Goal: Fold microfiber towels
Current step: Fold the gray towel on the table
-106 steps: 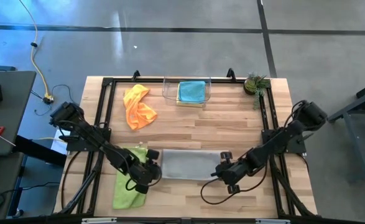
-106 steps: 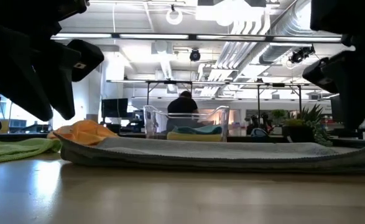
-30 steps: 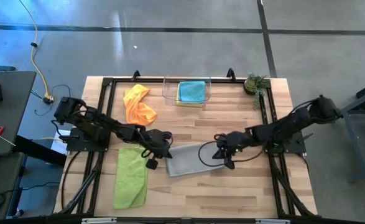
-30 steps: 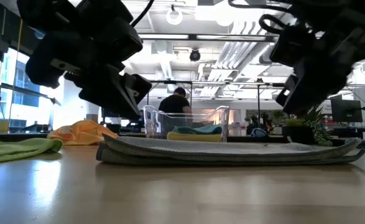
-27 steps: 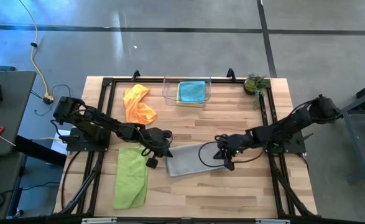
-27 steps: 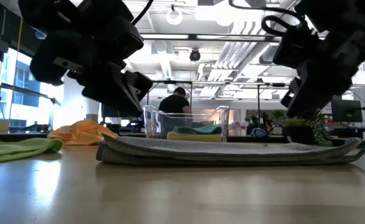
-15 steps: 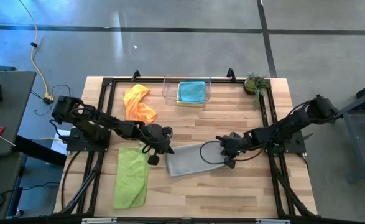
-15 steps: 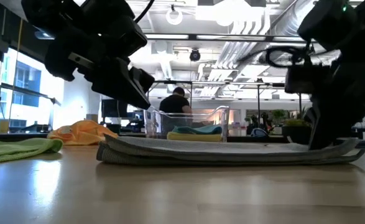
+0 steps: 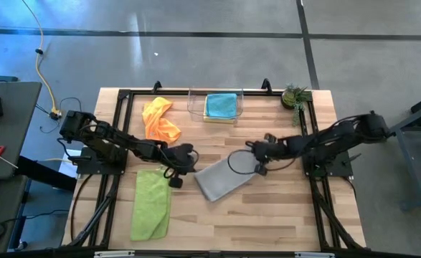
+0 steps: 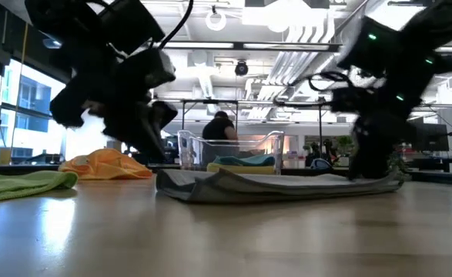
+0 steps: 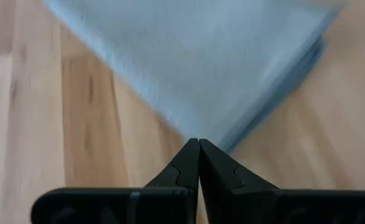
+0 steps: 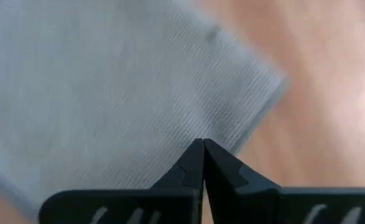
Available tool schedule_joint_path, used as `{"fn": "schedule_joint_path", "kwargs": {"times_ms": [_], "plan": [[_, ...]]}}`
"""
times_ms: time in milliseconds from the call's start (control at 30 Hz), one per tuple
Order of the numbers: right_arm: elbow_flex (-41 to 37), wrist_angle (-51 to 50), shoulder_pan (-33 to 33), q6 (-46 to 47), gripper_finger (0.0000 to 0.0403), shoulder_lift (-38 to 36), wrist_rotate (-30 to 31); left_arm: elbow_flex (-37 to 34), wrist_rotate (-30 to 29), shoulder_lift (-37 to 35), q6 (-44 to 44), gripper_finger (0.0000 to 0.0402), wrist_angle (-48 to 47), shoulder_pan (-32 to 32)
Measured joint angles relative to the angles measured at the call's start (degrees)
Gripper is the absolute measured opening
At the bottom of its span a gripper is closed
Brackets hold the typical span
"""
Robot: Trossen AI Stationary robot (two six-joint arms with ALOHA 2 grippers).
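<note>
A folded grey towel (image 9: 224, 180) lies flat and slanted on the table's middle; it also fills the wrist views (image 11: 201, 62) (image 12: 107, 93). My left gripper (image 9: 190, 166) is shut, with its tips (image 11: 199, 142) at the towel's left corner. My right gripper (image 9: 257, 167) is shut with its tips (image 12: 202, 143) on the towel's right end. An orange towel (image 9: 160, 122) lies crumpled at the far left. A lime green towel (image 9: 151, 204) lies at the near left. A teal towel (image 9: 221, 105) rests on a yellow one in the clear bin (image 9: 196, 107). My left gripper's shut fingertips stand at the grey towel's left corner (image 11: 216, 140), slanting down from the table's left; whether they press on it, I cannot tell. My right gripper presses its shut fingertips down on the towel's right end (image 12: 226, 134), close to its edge, slanting down from the right. The towel lies flat on the table.
A small potted plant (image 9: 295, 97) stands at the far right corner. Black frame rails (image 9: 307, 136) run along the table's left, right and far sides. Bare wood lies near the front edge. A person shows in the room beyond the bin (image 10: 222, 127).
My right gripper has gone toward the table's far edge and tipped steeply downward, dragging the grey towel's right end with it. The towel has swung round on the table from level to slanted, and its left end has stayed nearly where it was by my left gripper.
</note>
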Motion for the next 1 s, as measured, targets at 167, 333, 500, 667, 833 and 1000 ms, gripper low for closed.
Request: {"fn": "schedule_joint_path", "kwargs": {"times_ms": [167,333,500,667,833,1000], "plan": [[7.8,-8.5,-2.7,-5.0,0.0,-1.9,-0.4,-0.4,-0.6,0.0,0.4,0.0,0.2,1.1],[12.3,-11.5,-0.5,-3.0,0.0,-3.0,-4.6,-0.9,3.1,0.8,0.3,0.0,4.3,1.4],[11.3,-7.2,3.9,2.3,0.0,-3.0,-10.7,-0.9,4.6,3.5,0.3,0.0,6.5,0.4],[8.0,-1.8,9.2,8.6,0.0,-3.0,-11.0,-1.0,5.6,7.9,-0.7,0.0,12.1,-1.5],[6.8,8.3,14.3,11.2,0.0,-2.7,-8.7,-1.0,7.7,12.3,-4.1,0.0,20.2,-4.1],[7.9,9.6,18.7,12.3,0.0,-2.6,-5.2,2.1,8.2,18.1,-7.1,0.0,25.4,-7.4]]}}
